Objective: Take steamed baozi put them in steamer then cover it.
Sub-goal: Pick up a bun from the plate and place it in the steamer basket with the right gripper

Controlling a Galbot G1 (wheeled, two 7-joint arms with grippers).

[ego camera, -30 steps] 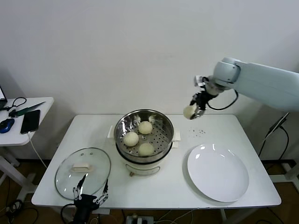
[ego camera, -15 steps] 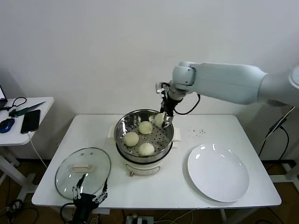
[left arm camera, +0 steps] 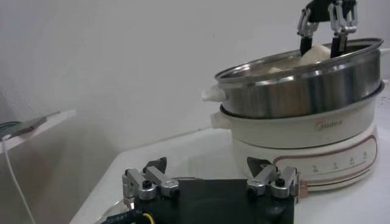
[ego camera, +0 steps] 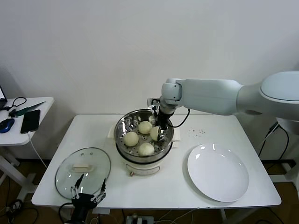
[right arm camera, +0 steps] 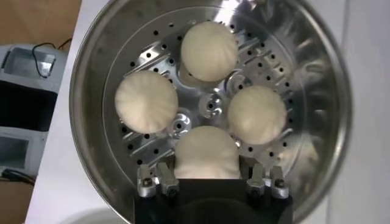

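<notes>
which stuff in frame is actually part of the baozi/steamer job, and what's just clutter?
Job:
- four steamed baozi, all inside the steamer
- fourth one between the right tool's fingers
- cover, flat on the table by the left tool

Clutter:
- white plate
- phone and mouse on the side table

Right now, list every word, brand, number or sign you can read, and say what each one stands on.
"Midea": grey brand mark on the white base of the steamer, seen in the left wrist view.
Small grey labels along the lower front of that base: too small to read.
Nothing readable on the cover, the plate or the phone on the side table.
</notes>
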